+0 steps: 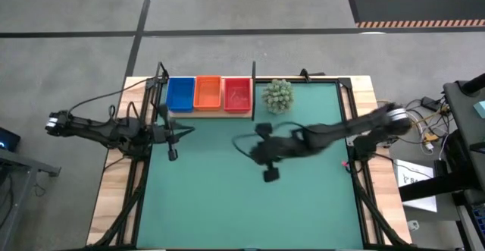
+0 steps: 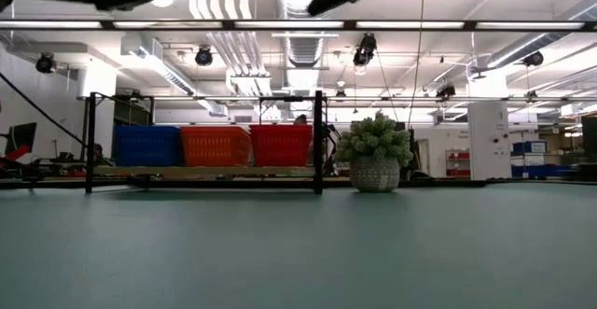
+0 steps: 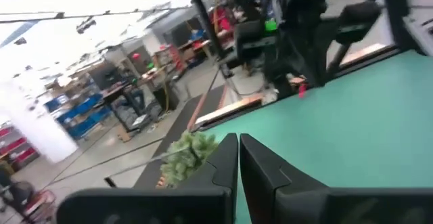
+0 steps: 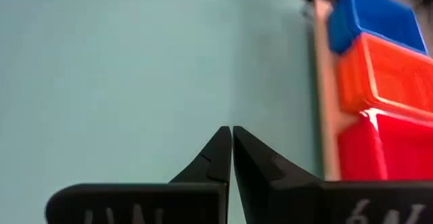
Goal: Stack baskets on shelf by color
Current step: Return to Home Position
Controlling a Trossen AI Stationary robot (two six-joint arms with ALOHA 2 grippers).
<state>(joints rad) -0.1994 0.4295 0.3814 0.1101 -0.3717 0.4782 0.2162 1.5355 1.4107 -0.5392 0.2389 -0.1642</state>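
Note:
A blue basket [image 1: 180, 93], an orange basket [image 1: 208, 92] and a red basket [image 1: 237, 94] sit side by side on the wooden shelf [image 1: 212, 113] at the table's far side; they also show in the low view as blue [image 2: 147, 146], orange [image 2: 215, 146] and red [image 2: 281, 145]. My left gripper [image 3: 238, 143] is shut and empty, above the mat in front of the shelf's left end. My right gripper [image 4: 232, 132] is shut and empty, above the mat's middle [image 1: 270, 175], apart from the baskets.
A spiky green ball plant in a pot [image 1: 277, 95] stands right of the shelf's black post [image 1: 253, 84]. The green mat [image 1: 242, 205] lies bare toward the near edge. Wooden side strips [image 1: 114, 183] flank the mat.

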